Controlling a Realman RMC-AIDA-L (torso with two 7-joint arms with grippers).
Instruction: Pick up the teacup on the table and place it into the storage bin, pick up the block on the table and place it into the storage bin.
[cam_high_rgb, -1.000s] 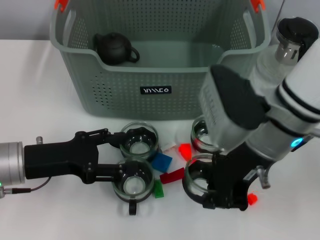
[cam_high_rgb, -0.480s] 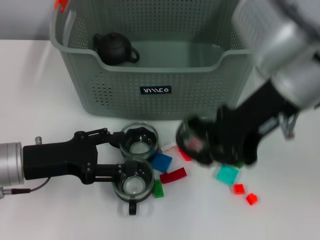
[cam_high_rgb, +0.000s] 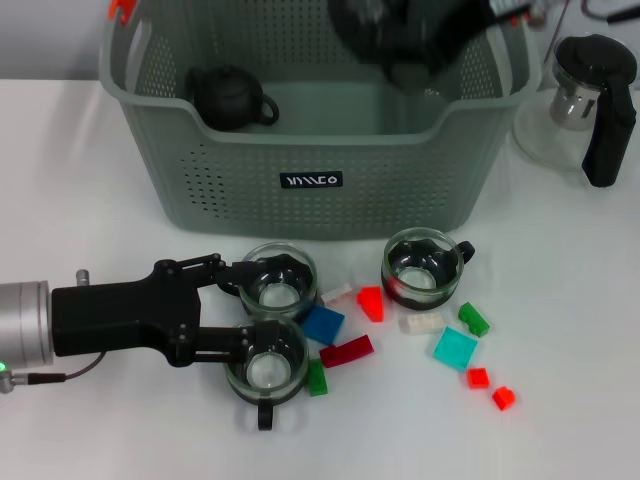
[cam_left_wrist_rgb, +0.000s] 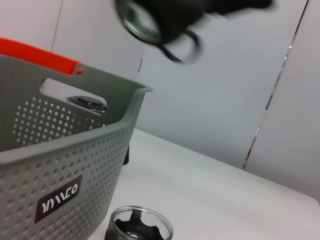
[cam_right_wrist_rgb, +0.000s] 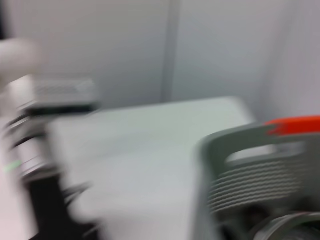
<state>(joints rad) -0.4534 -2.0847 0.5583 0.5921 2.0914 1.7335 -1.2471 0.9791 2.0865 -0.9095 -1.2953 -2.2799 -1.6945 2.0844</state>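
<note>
My right gripper hangs blurred above the back of the storage bin, shut on a glass teacup that the left wrist view shows high over the bin's rim. Over the table in front of the bin, my left gripper hovers open above two teacups, one at its upper finger and one at its lower. A third teacup stands to the right. Several blocks lie loose around them: blue, red, teal, green.
A black teapot sits inside the bin at its left. A glass pitcher with a black handle stands on the table to the bin's right. Small red blocks lie toward the front right.
The right arm has lifted a teacup from the table's front right and swung it up and back over the bin, uncovering the blocks beneath. The left arm has stayed put.
</note>
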